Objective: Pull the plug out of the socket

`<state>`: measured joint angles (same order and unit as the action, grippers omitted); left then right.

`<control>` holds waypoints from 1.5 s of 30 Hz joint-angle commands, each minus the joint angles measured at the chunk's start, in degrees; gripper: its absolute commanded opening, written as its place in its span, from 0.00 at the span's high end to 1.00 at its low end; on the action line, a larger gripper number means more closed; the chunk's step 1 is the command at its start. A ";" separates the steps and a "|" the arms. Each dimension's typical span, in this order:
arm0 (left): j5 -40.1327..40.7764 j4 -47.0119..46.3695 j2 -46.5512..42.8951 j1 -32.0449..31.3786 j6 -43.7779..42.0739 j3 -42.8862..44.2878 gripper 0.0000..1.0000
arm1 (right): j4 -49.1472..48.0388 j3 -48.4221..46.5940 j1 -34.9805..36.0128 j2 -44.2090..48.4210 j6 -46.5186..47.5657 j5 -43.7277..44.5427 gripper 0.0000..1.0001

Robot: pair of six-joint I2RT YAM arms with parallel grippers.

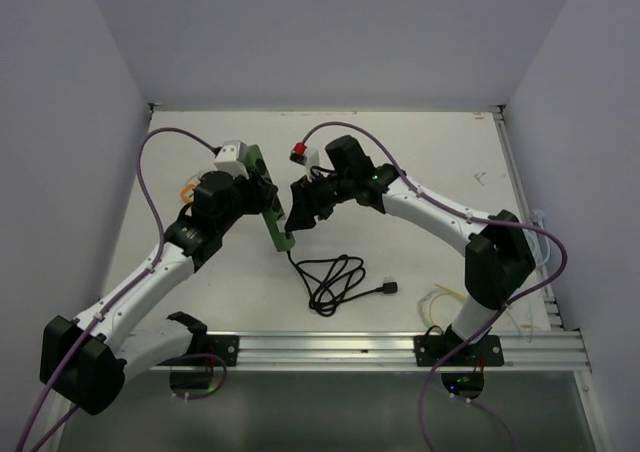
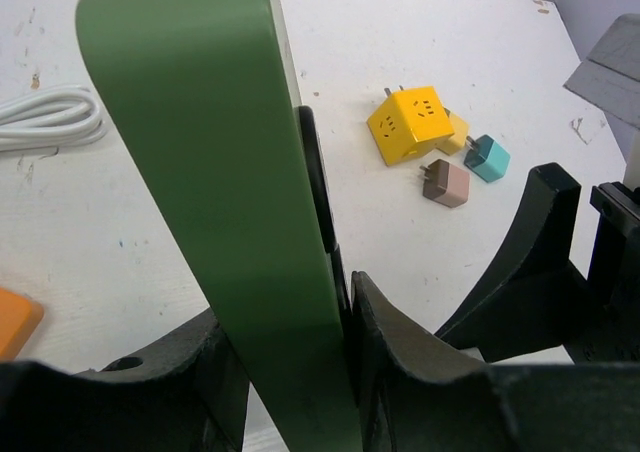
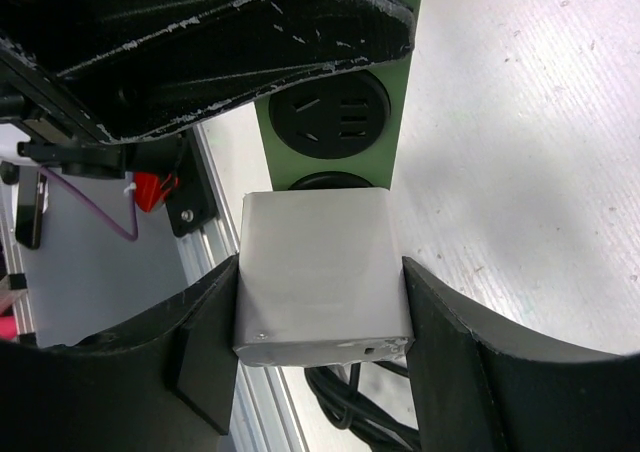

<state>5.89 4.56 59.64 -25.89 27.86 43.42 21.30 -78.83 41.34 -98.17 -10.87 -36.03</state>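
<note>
Overhead view of 2 robot arms meeting at the middle of a white table [image 1: 430, 172]. The left hand [image 1: 248, 198] pinches a long green power strip [image 1: 268, 200], which lies at a slant between the arms. The right hand [image 1: 300, 208] reaches in from the right to the strip's near end.

In the left wrist view, the left hand [image 2: 290, 317] has its 2 black fingers [image 2: 400, 362] pressed on either side of the power strip [image 2: 210, 142], which is seen edge-on. On the table beyond sit a yellow cube adapter [image 2: 410, 122], a teal adapter [image 2: 488, 157] and a brown adapter [image 2: 445, 182], close together. A white cable [image 2: 50, 117] lies at the left.

In the right wrist view, the right hand [image 3: 320, 307] clamps a square silver-grey plug [image 3: 318, 272] between its fingers [image 3: 450, 332]. The plug sits against the power strip [image 3: 403, 112], covering most of 1 round black socket. A second socket [image 3: 325, 112] just above it is bare. The pictures do not show whether the pins are seated.

A black cable [image 1: 335, 277] runs from the strip's near end and lies coiled on the table between the arms.
</note>
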 commanded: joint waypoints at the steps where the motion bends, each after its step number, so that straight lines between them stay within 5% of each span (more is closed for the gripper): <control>1: 23.03 9.51 -0.49 3.83 -15.55 -0.35 1.00 | 14.20 0.34 -8.99 7.11 1.12 2.02 1.00; 9: 24.34 9.59 0.04 3.92 -16.87 -0.88 1.00 | 20.79 -5.62 -11.46 9.31 1.99 -0.62 1.00; 20: 23.83 10.92 1.01 4.18 -16.52 1.75 1.00 | 33.02 -12.32 -13.31 12.56 5.34 7.02 1.00; 28: 15.04 9.42 1.27 4.18 -13.01 5.80 1.00 | 20.03 -0.29 -17.52 15.99 -5.10 16.77 1.00; 33: 10.11 8.98 3.20 4.18 -11.25 6.50 1.00 | 13.69 9.72 -19.72 16.61 -9.42 32.12 1.00; 45: -2.80 8.01 5.67 4.27 -5.71 3.96 1.00 | -3.97 19.59 -21.30 8.18 -17.78 52.37 0.97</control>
<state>7.94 16.84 65.67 -21.50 19.05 47.29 27.29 -58.57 20.45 -87.44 -25.61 7.51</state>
